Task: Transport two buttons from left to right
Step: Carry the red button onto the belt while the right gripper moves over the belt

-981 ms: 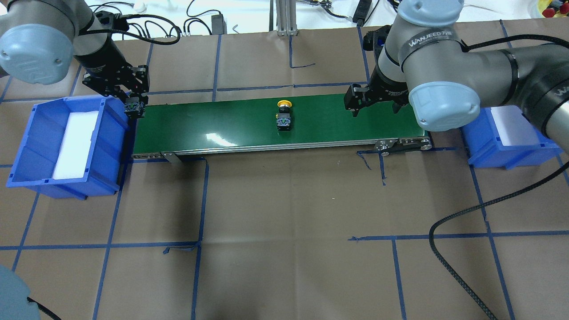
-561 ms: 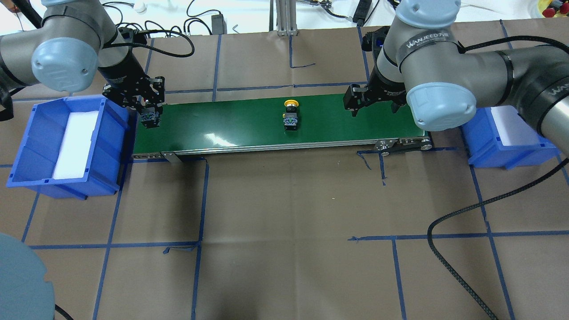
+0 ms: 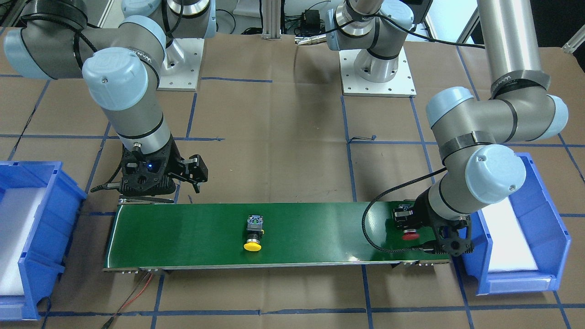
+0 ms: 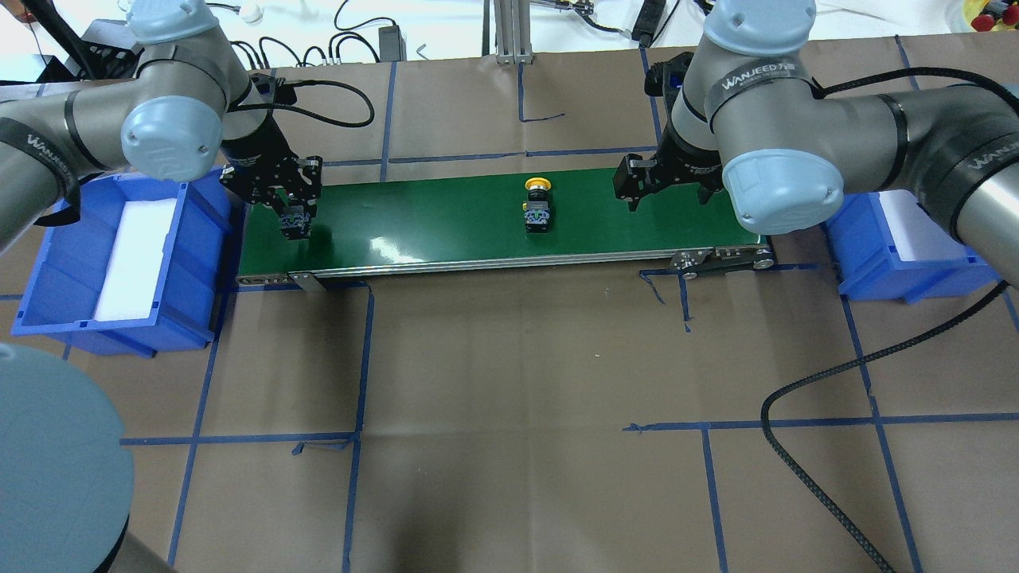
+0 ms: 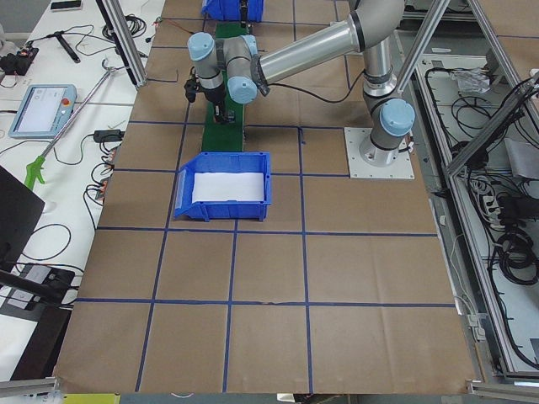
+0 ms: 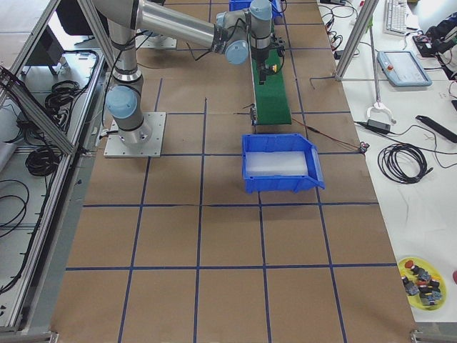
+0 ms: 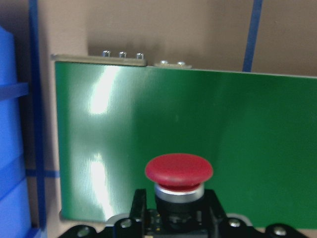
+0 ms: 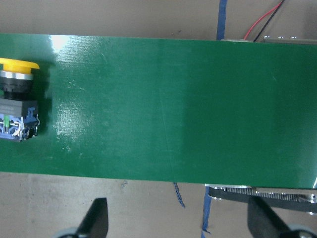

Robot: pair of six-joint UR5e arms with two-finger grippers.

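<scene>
The left gripper [image 4: 293, 213] has carried the red button [image 7: 179, 169] away from the wall of the left bin [image 4: 48, 263]. It now hangs over the left end of the green belt [image 4: 414, 223], about midway between the belt's long edges. Its fingers are closed on the button's dark body, and the red cap points to the belt's far edge. I cannot tell whether the body already touches the belt.

The yellow button [image 4: 537, 208] lies on its side on the belt. It has moved a little to the right, past the middle, so I judge that the belt is running.

The right gripper [image 8: 181, 223] has kept its place over the right end, with its fingers apart and nothing between them. The right bin [image 4: 899, 278] stands beyond that end.

So the second button is about to be released, and the first one is coming toward the waiting gripper.
</scene>
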